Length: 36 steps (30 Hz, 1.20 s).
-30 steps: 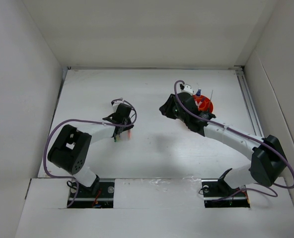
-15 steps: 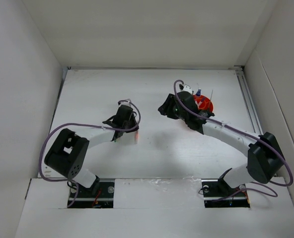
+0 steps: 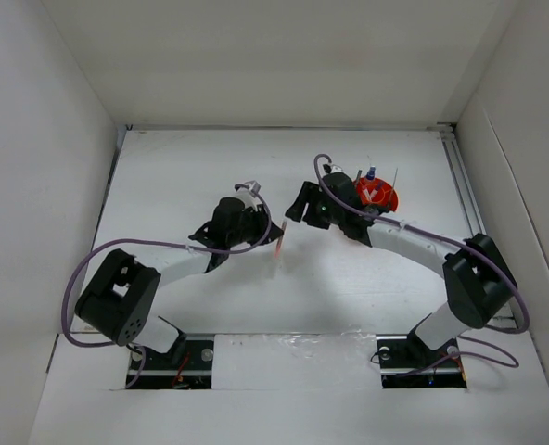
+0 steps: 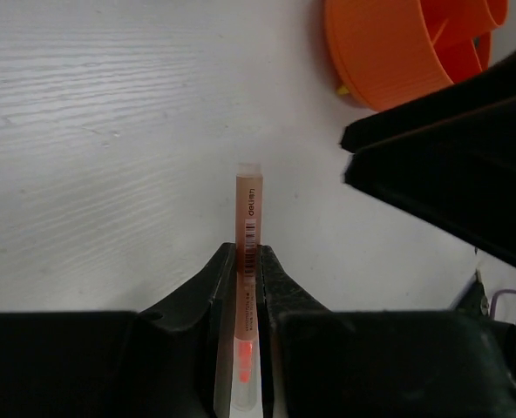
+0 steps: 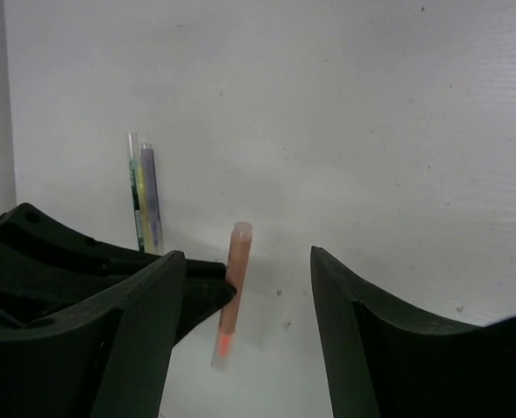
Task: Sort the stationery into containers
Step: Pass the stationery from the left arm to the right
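Observation:
My left gripper (image 4: 247,263) is shut on a peach-orange marker (image 4: 248,213), which sticks out ahead of the jaws above the table. From above, the left gripper (image 3: 263,230) holds this marker (image 3: 280,243) mid-table. My right gripper (image 3: 298,206) faces it from the right, a short way off. In the right wrist view the right gripper (image 5: 245,257) stands open with the marker (image 5: 232,287) hanging in the gap, touching neither finger. The orange tub (image 3: 378,194) with inner dividers sits behind the right wrist; its wall (image 4: 389,52) shows in the left wrist view.
A yellow pen (image 5: 137,187) and a purple pen (image 5: 150,192) lie side by side on the table beyond the marker. Some thin items stand up in the tub. White walls enclose the table on the left, back and right.
The left arm has swung right and carried the marker toward the middle. The right gripper has shifted left toward it and opened wider.

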Available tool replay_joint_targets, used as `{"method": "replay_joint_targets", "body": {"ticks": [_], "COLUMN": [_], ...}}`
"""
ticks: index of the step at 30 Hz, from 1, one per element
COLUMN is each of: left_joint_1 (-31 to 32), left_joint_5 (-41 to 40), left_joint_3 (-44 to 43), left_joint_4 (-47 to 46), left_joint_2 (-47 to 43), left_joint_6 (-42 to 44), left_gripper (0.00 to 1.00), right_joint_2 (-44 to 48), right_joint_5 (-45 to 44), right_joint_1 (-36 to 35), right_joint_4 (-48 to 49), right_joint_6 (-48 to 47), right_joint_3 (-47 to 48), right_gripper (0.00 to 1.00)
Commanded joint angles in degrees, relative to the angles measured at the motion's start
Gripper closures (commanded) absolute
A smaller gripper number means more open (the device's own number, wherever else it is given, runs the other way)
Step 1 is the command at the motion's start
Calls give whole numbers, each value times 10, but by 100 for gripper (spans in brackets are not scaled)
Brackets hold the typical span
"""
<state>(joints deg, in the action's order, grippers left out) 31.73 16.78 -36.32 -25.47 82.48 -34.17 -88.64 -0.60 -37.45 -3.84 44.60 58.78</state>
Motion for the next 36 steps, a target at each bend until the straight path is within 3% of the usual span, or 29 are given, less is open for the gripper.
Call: {"method": "replay_joint_targets", "body": {"ticks": [1, 7, 13, 21, 29, 36], "left_joint_1": [23, 33, 33, 33, 33, 33], "left_joint_5": [41, 77, 90, 114, 88, 52], "left_joint_3": [-10, -16, -16, -10, -4, 1], "left_joint_4": [-61, -103, -122, -153, -165, -183], "left_joint_2": [15, 33, 33, 38, 38, 27], "left_joint_6": [1, -7, -13, -25, -36, -60], "left_gripper": [100, 100, 100, 100, 100, 100], "right_joint_2": [-14, -22, -33, -64, -70, -80], "right_joint_5": [26, 24, 18, 0, 0, -19], "right_joint_1": [4, 4, 4, 9, 4, -2], "right_joint_4": [28, 28, 28, 6, -10, -21], "right_joint_6": [-9, -9, -9, -3, -3, -3], "right_joint_3": [25, 30, 30, 47, 57, 63], "right_gripper": [35, 35, 48, 48, 59, 59]}}
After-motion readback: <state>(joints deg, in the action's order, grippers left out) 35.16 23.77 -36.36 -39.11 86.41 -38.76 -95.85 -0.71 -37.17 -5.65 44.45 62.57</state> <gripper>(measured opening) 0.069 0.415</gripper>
